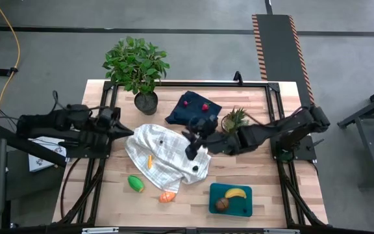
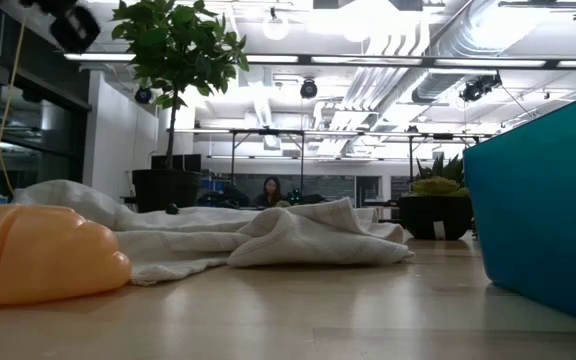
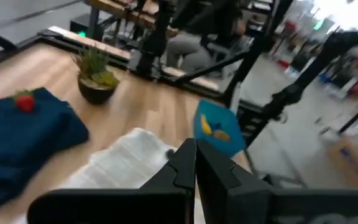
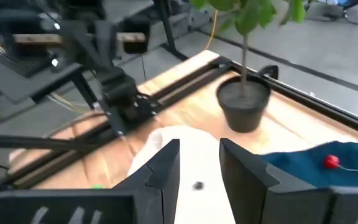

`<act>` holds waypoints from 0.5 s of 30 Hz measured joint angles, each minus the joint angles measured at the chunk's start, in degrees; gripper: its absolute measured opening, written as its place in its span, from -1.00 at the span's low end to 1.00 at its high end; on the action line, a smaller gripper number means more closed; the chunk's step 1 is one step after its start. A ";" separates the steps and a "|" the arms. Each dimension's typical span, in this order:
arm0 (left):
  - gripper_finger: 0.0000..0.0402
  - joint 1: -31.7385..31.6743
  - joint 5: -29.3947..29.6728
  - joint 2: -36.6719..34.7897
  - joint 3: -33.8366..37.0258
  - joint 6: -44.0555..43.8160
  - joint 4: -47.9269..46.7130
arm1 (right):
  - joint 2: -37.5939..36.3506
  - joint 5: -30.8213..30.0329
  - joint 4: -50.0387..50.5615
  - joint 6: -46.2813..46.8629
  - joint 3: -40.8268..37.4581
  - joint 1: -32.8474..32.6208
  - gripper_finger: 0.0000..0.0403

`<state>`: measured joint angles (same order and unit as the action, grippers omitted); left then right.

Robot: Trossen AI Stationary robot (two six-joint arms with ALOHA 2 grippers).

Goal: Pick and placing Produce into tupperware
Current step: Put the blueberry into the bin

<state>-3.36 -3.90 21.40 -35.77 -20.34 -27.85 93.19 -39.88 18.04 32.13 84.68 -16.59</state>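
The teal tupperware (image 1: pixel 239 207) sits at the near right and holds a yellow banana (image 1: pixel 235 193) and a brown round piece (image 1: pixel 221 204). A green piece (image 1: pixel 135 183) and an orange piece (image 1: pixel 167 196) lie on the wood near the front. Another orange piece (image 1: pixel 150 161) lies on the white checked cloth (image 1: pixel 167 156). Two red berries (image 1: pixel 186 102) rest on the navy cloth (image 1: pixel 193 110). My right gripper (image 1: pixel 190 151) hovers open above the white cloth with nothing between its fingers (image 4: pixel 166 171). My left gripper (image 3: pixel 195 163) is shut, raised at the cloth's left edge (image 1: pixel 127 132).
A large leafy potted plant (image 1: pixel 138 71) stands at the far edge. A small spiky potted plant (image 1: pixel 234 120) stands right of the navy cloth, close under my right arm. A dark frame rail (image 1: pixel 187 82) runs round the table. Bare wood lies between the white cloth and the tupperware.
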 joint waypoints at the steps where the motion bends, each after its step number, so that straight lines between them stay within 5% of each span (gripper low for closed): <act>1: -1.00 -0.01 0.02 2.40 -1.53 1.43 -0.86 | -0.48 1.22 1.01 -0.28 0.00 0.75 -0.49; 10: -0.97 0.00 -0.98 23.85 -7.63 11.19 -7.76 | -3.10 8.90 10.20 -3.87 -0.02 6.20 -0.49; 15: -0.75 0.00 0.43 32.34 -7.69 9.78 -7.82 | -4.81 8.23 15.20 -4.11 -0.02 7.75 -0.49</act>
<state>-3.36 -3.47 53.74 -43.46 -10.56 -35.67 88.38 -31.65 33.23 28.02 84.66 -8.84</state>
